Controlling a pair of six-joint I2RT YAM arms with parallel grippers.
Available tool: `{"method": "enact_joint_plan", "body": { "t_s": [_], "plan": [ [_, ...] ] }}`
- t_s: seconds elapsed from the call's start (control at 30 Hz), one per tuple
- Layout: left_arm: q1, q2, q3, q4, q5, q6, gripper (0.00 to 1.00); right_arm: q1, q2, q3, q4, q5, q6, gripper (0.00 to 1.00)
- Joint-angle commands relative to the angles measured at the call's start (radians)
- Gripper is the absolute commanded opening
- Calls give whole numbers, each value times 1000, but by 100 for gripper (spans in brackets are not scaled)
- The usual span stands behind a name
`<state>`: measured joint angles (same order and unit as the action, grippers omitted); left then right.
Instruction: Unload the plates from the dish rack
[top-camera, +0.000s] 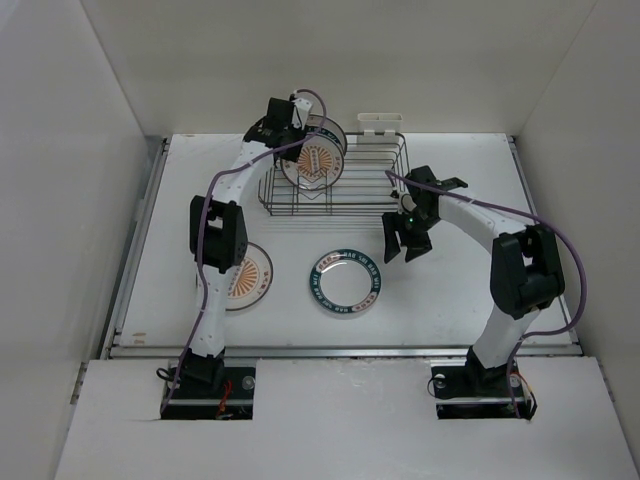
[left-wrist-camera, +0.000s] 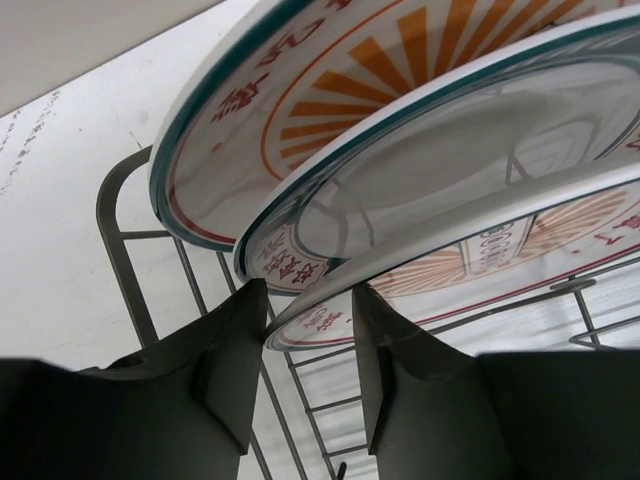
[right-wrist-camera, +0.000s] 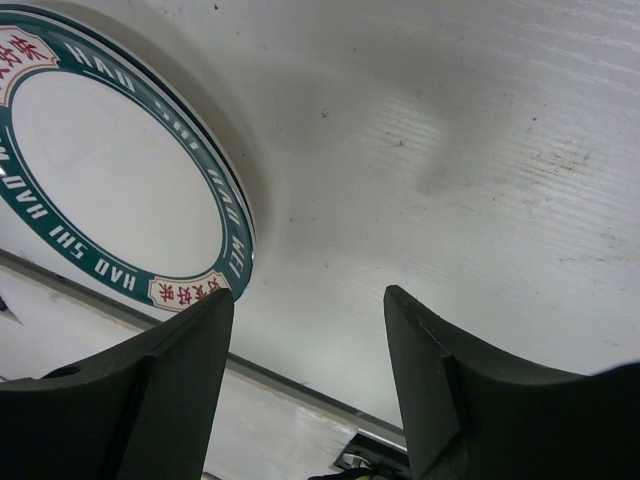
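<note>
- My left pincer (left-wrist-camera: 310, 300) is up at the dish rack (top-camera: 335, 212), with its jaws drawn in narrow and straddling the upper-left rim of the nearest sunburst plate (left-wrist-camera: 440, 268). Both pads look to be at the rim, but I can't tell whether they have actually bitten.
- Three plates stand on edge in the dividers: that one, a glossy green-edged plate (left-wrist-camera: 450, 150) just behind it, and a second sunburst plate (left-wrist-camera: 300, 90) at the back.
- To do this well, I want the pads square on both faces of the rim and a firm squeeze before any lift.
- Then I'd go straight up along the dividers. A sideways pull would likely drag the neighbouring plate or snag the wire.
- These are hard, glazed, shallow discs with thin rounded lips, and I judge them slippery in a pinch.
- The rack is thin dark wire, open all round, with a white caddy (top-camera: 380, 123) clipped on its far side.
- My right pincer (right-wrist-camera: 308, 295) hangs wide and empty over the worktop (top-camera: 470, 180), near the green-lettered plate (top-camera: 347, 283), which lies flat.
- An orange sunburst plate (top-camera: 250, 272) lies flat beside my left arm, so two are out and three are left to unload.
</note>
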<state>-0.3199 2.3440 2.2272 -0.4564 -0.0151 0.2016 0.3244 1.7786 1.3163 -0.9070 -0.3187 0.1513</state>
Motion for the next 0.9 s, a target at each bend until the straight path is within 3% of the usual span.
{"method": "enact_joint_plan", "body": {
  "t_s": [0.0, 0.1, 0.13, 0.23, 0.47, 0.67, 0.87],
  "plan": [
    [-2, -5, 19, -17, 47, -13, 32, -4, -13, 29, -15, 17, 13, 68],
    [-2, -5, 19, -18, 34, -13, 14, -4, -13, 29, -15, 17, 13, 68],
    [-2, -5, 19, -28, 23, -13, 14, -4, -13, 29, -15, 17, 13, 68],
    [-2, -28, 19, -37, 9, -4, 0, -4, -13, 29, -15, 17, 13, 68],
    [-2, -145, -29, -48, 23, 42, 0, -4, -13, 38, -15, 7, 13, 68],
    [16, -204, -11, -169, 233, 58, 0, -4, -13, 67, -24, -2, 13, 66],
    [16, -224, -11, -191, 291, 38, 0, -4, -22, 86, -44, -2, 13, 59]
  ]
}}
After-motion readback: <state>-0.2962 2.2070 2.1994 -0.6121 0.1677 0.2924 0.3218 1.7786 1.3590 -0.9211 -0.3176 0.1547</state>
